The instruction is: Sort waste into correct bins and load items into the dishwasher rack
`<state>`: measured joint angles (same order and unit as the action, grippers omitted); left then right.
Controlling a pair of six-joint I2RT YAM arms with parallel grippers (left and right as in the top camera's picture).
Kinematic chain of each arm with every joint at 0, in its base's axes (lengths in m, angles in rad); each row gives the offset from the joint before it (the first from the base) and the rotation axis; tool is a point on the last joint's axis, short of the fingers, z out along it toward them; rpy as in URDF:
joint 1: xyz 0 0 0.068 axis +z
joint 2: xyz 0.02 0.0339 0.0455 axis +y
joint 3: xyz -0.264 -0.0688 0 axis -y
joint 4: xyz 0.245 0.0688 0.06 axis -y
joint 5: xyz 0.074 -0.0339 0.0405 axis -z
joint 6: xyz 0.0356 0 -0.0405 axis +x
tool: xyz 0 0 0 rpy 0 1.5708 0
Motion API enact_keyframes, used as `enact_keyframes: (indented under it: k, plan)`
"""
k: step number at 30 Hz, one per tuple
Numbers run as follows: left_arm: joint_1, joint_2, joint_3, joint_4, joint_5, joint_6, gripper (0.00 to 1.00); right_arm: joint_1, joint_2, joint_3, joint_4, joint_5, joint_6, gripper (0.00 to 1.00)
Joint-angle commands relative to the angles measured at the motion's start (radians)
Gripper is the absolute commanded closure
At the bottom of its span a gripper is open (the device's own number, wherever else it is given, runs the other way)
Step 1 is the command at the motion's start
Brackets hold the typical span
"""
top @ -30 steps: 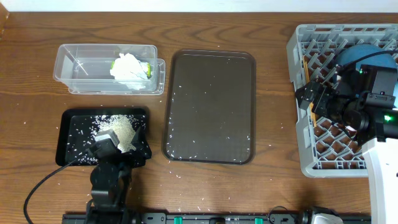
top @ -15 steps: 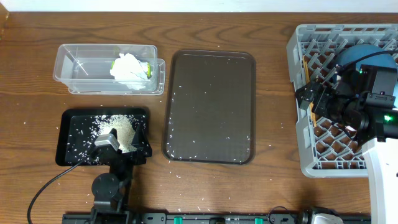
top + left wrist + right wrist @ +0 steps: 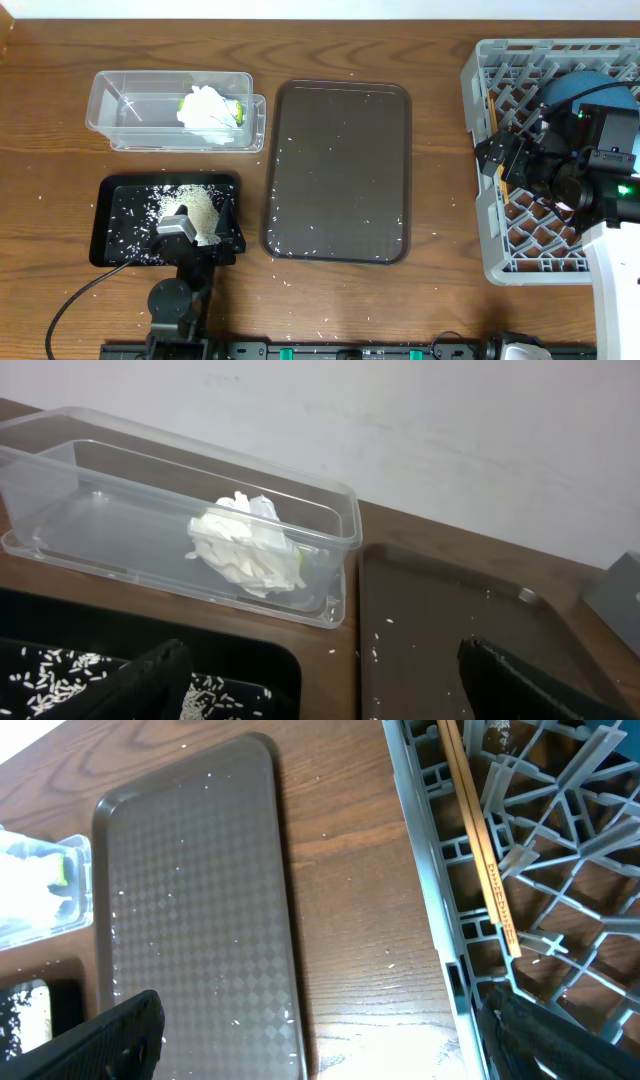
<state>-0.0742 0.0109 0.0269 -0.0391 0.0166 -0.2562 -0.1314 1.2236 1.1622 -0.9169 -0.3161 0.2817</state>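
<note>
Left gripper (image 3: pixel 198 222) has barely moved, jaws spread, empty, above the black tray's (image 3: pixel 110 186) near rim. Rice (image 3: pixel 196 207) heaped in tray; tissue (image 3: pixel 205 106) in tub (image 3: pixel 108 122), far-left. Right gripper (image 3: pixel 320 1010) spread, empty, at rack's (image 3: pixel 480 60) left edge; chopsticks (image 3: pixel 480 850) inside. Sorting looks done.

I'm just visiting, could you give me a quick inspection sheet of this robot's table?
Surface: wooden table, loose rice grains scattered.
Job's things: tissue and wrapper in clear tub; rice heap on black tray; blue dish and chopsticks in rack.
Clutter: brown serving tray, a few grains on it.
Grippers: left gripper open, empty, above black tray; right gripper open, empty, at rack's edge.
Cables: black cable trails from left arm.
Surroundings: white wall behind.
</note>
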Motion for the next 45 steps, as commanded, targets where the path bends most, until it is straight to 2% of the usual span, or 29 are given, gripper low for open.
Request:
enact_keyframes:
  k: [1,6,11,13,45]
  plan:
    - [-0.004,-0.009,-0.023,-0.03,-0.009,0.024,0.11,0.005,-0.002,0.003,0.0,-0.006,0.01,0.01]
    - [-0.004,-0.009,-0.023,-0.031,-0.009,0.074,0.12,0.005,-0.002,0.003,0.0,-0.006,0.01,0.01]
    - [-0.004,-0.009,-0.023,-0.031,-0.009,0.287,0.12,0.005,-0.002,0.003,0.0,-0.006,0.01,0.01]
    - [-0.004,-0.009,-0.023,-0.031,-0.009,0.323,0.12,0.005,-0.002,0.003,0.0,-0.006,0.01,0.01]
    - [-0.004,-0.007,-0.023,-0.031,-0.008,0.327,0.12,0.005,-0.002,0.003,0.0,-0.006,0.01,0.01]
